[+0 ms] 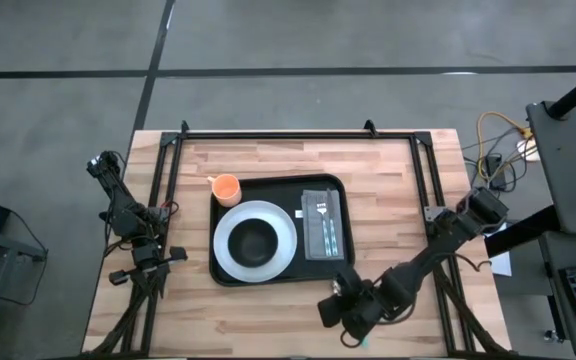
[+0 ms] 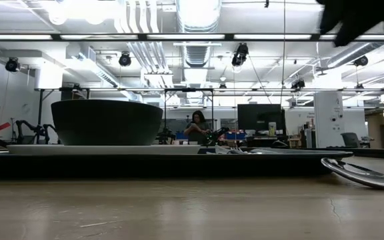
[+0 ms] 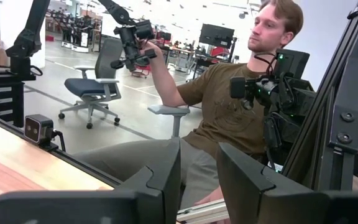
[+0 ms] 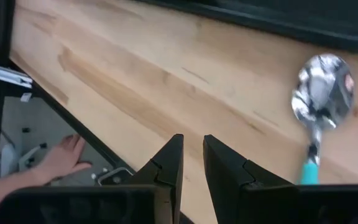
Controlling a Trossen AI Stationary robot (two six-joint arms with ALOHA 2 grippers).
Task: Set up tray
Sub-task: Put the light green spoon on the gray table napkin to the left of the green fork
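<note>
The black tray (image 1: 268,278) lies mid-table. On it are a white plate (image 1: 230,252) with a dark bowl (image 1: 254,240), an orange cup (image 1: 226,187) and a grey napkin (image 1: 323,222) carrying cutlery. A spoon with a silver bowl and teal handle (image 4: 321,102) lies on the bare wood just outside the tray's near rim, also in the low view (image 2: 360,173). My right gripper (image 4: 191,165) hovers over the wood beside the spoon, near the table's front edge (image 1: 333,310). Its fingers stand a narrow gap apart with nothing between. My left gripper (image 3: 197,168) waits at the table's left edge (image 1: 133,235), slightly open.
Black frame rails (image 1: 298,134) run along the table's far and side edges. A person's hand (image 4: 58,160) shows below the table's front edge near my right gripper. A seated person (image 3: 229,106) is beyond the front edge. Bare wood (image 1: 218,310) lies in front of the tray.
</note>
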